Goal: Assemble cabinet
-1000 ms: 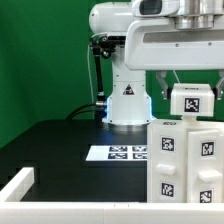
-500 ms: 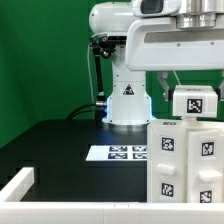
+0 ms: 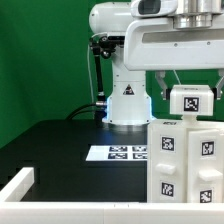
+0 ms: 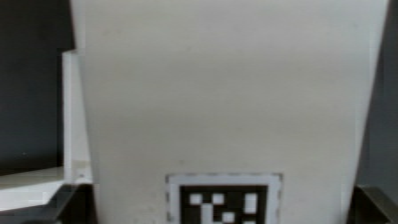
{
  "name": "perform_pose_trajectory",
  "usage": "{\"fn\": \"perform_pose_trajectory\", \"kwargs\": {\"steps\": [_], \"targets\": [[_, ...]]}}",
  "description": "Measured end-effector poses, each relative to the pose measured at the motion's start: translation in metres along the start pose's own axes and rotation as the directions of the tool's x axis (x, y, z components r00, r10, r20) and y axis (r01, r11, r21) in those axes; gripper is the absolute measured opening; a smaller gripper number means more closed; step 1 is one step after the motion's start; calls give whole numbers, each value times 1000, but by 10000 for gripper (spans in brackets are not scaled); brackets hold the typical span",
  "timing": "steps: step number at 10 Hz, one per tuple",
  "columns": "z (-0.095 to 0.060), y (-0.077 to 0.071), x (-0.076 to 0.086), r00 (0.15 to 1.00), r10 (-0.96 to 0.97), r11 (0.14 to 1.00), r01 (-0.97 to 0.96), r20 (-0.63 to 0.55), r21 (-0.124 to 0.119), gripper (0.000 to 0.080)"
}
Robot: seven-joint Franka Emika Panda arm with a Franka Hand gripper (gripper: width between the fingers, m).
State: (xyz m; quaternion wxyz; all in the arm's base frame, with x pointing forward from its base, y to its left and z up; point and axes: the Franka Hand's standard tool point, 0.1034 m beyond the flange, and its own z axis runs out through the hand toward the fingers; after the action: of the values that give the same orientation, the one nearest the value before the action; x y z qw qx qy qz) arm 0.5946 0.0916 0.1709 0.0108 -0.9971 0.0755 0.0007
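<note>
My end effector (image 3: 189, 84) hangs at the exterior view's upper right, under the broad white wrist housing (image 3: 175, 40), right over a small white tagged block (image 3: 190, 100). My jaws are parted by the block's width and grip it. The cabinet (image 3: 186, 165) stands on the black counter (image 3: 60, 150) at the exterior view's lower right. It is a tall white body with square black-and-white tags on the faces turned to the camera, and it runs out of the picture at the edge. The small block sits directly above the cabinet's top edge, and I cannot tell whether the two touch. The marker board (image 3: 118, 153) lies flat on the counter just beside the cabinet, towards the exterior view's left, in front of my white base (image 3: 128, 100). A white rail (image 3: 15, 185) shows at the lower left corner, well apart from the cabinet. In the wrist view a plain white face (image 4: 214, 90) fills almost everything, with one tag (image 4: 224, 203) on it, and I cannot tell which part it belongs to.
</note>
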Motion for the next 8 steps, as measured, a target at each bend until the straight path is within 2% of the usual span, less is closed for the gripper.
{"fn": "perform_pose_trajectory", "kwargs": {"steps": [4,8], "targets": [[13,2,-1,1000,0,1000,0,0,-5,555],[14,2,2,1000,1,1000,-1,-11,-3,555]]}}
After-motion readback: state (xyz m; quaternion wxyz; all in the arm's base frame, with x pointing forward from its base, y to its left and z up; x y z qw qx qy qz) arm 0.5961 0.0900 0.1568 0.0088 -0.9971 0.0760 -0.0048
